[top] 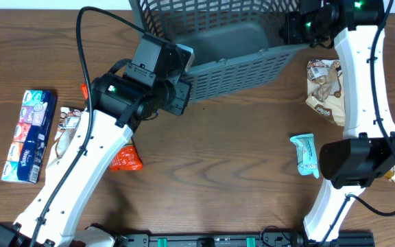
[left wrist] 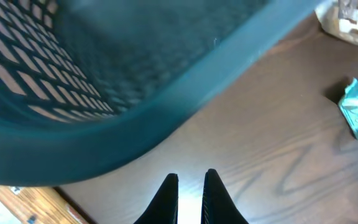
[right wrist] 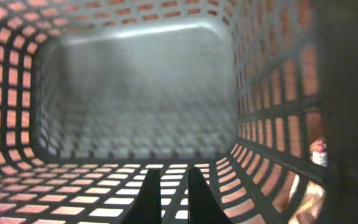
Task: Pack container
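The basket (top: 245, 72) is probably light and stiff; take it by the thick rim. The left gripper (left wrist: 191, 176) and right gripper (right wrist: 174, 170) are both slightly open.

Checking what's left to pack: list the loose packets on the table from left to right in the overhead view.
Blue tissue pack → white packet → orange packet → teal packet → brown snack bag.

Right gripper (right wrist: 173, 175), fingers slightly apart, points into container (right wrist: 135, 93).
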{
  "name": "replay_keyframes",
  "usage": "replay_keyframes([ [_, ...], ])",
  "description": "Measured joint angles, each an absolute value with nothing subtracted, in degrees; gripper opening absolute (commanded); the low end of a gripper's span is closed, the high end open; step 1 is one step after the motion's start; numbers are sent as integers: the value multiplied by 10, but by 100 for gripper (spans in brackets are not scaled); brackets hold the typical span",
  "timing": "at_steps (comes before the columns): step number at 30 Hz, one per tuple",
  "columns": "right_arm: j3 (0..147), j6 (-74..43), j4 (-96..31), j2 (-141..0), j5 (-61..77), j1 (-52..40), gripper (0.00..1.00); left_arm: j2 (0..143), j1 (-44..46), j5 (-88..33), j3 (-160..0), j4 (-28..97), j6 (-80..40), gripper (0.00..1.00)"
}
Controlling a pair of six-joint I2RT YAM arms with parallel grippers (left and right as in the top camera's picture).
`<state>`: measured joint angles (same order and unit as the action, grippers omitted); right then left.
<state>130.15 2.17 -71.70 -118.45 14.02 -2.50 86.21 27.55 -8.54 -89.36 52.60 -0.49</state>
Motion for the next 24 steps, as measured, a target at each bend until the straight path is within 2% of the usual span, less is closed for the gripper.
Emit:
replay_keyframes([
  [13, 1301, 37, -750, -1187, 105, -107, 1, 862, 256, -73, -894, 510, -1, 6],
  [24, 1302, 38, -760, -1187, 100, -114, 1, 862, 244, -72, -894, 508, -1, 6],
])
